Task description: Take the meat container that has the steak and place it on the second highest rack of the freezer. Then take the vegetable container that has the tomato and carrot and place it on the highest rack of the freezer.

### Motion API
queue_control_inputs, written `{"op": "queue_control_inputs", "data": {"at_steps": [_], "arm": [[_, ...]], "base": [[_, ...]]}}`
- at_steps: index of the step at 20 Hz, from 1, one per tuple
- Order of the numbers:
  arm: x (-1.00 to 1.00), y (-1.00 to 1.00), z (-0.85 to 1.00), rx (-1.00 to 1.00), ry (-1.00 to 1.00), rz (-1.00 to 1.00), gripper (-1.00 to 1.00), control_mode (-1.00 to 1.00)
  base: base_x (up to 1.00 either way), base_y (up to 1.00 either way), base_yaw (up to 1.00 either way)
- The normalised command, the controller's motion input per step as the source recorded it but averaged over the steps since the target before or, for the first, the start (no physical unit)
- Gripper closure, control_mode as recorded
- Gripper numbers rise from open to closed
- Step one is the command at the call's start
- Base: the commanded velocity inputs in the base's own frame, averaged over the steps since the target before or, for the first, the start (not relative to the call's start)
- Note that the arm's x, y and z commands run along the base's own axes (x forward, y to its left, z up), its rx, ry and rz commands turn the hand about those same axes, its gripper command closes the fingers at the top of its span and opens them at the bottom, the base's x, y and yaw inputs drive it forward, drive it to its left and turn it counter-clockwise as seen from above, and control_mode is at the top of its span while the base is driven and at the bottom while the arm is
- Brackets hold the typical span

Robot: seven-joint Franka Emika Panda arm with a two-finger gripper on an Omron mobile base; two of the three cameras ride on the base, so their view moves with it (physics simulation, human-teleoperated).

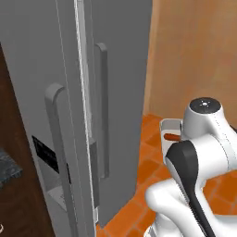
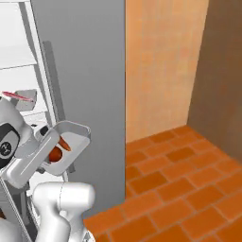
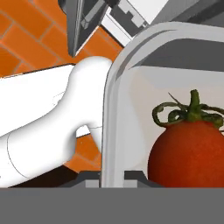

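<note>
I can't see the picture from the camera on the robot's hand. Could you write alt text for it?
A red tomato with a curly green stem sits inside a clear plastic tub, seen very close; the gripper at the bottom edge is shut on the tub's rim. Behind are the robot's white arm and an orange brick floor.

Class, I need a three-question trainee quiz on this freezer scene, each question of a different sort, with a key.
1. True or false: the vegetable container rests on a freezer rack.
2. Which lies beside the tomato in that container: A steak, B carrot?
3. Fill in: the gripper is ___ on the container's wall.

Key: 1 false, it is held in the air outside; 2 B; 3 shut.
</note>
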Motion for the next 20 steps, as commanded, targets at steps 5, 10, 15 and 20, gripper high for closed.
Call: {"op": "queue_control_inputs", "data": {"at_steps": [5,10,15,20], "arm": [[0.0,0.0,0.0,0.0,0.0,0.0,1.0,1.0],[0.0,0.0,0.0,0.0,0.0,0.0,1.0,1.0],[0.0,0.0,0.0,0.0,0.0,0.0,1.0,1.0],[0.0,0.0,0.0,0.0,0.0,0.0,1.0,1.0]], "base": [[0.25,-0.52,0.61],[0.4,-0.5,0.59],[0.11,-0.21,0.62],[0.44,-0.06,0.64]]}}
